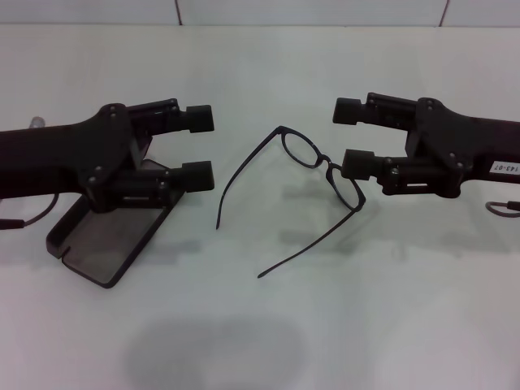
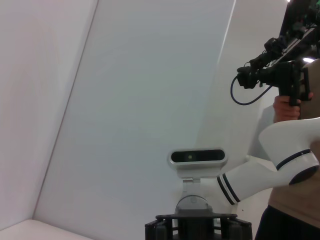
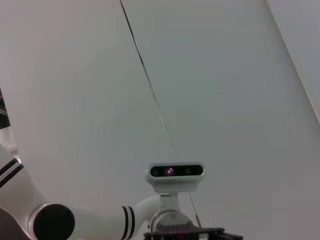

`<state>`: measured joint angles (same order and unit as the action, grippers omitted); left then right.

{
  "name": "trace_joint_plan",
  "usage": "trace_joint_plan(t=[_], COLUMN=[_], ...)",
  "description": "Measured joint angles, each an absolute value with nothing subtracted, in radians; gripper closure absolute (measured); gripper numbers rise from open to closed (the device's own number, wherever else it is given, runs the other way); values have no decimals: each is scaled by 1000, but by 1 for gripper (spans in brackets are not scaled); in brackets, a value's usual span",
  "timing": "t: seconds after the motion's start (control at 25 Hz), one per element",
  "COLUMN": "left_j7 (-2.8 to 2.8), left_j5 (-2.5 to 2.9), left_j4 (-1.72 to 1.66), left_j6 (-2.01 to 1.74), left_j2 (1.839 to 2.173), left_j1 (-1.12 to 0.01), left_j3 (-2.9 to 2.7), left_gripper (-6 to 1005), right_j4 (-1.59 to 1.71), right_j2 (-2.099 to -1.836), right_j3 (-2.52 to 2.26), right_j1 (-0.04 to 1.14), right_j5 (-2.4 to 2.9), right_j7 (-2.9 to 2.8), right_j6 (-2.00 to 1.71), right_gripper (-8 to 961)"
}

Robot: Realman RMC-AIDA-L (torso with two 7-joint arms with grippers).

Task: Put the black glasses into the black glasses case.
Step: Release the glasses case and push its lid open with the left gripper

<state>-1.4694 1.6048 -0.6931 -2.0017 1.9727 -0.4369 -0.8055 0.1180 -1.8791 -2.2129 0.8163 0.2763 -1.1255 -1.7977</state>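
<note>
The black glasses (image 1: 302,150) lie on the white table in the head view's middle, temple arms unfolded and pointing toward me. The black glasses case (image 1: 106,242) lies open at the left, partly hidden under my left arm. My left gripper (image 1: 199,147) is open and empty, held level just right of the case and left of the glasses. My right gripper (image 1: 351,136) is open and level at the glasses' right side, its nearer finger (image 1: 357,164) high above the right lens. It does not touch the frame. The wrist views show neither glasses nor case.
The white table (image 1: 268,325) stretches toward me. A grey cable (image 1: 504,208) lies at the right edge. The left wrist view shows the robot's right wrist camera (image 2: 196,156) and a person with a camera rig (image 2: 280,75). The right wrist view shows the left wrist camera (image 3: 175,171) and a wall.
</note>
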Motion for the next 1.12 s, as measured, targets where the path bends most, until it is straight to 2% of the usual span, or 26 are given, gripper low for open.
trace_joint_plan(t=[0.6,0.72,0.8,0.88,0.92,1.12], left_j7=[-1566,-1780,-1940,-2146,-2219,-2563], left_j5=[1566,1558,1613,1812,1902,2330], left_j4=[-754,-961,-1185,-1575,-1698,-2058], left_j6=[-2001,-1977,-1915,-1804,-1769,-1653], left_j2=[1985,2006,2038,2086,2094,2093], left_j1=[-442,-420,-385,-337,-325,-306], left_j3=[-790,-784,-789,-859,-905,-1204], left_gripper=[163,163,163,164,164,165], right_j4=[109,108,107,107,107,120], right_j2=[-1876,-1869,-1866,-1865,-1865,-1861], right_j3=[-2208,-2206,-2189,-2180,-2153,-2083], right_j1=[803,789,764,756,732,672], right_j5=[265,263,262,262,264,268], right_j7=[-1112,-1111,-1111,-1111,-1111,-1106], right_j6=[-1779,-1775,-1774,-1774,-1775,-1785], right_gripper=[115,115,115,114,114,114])
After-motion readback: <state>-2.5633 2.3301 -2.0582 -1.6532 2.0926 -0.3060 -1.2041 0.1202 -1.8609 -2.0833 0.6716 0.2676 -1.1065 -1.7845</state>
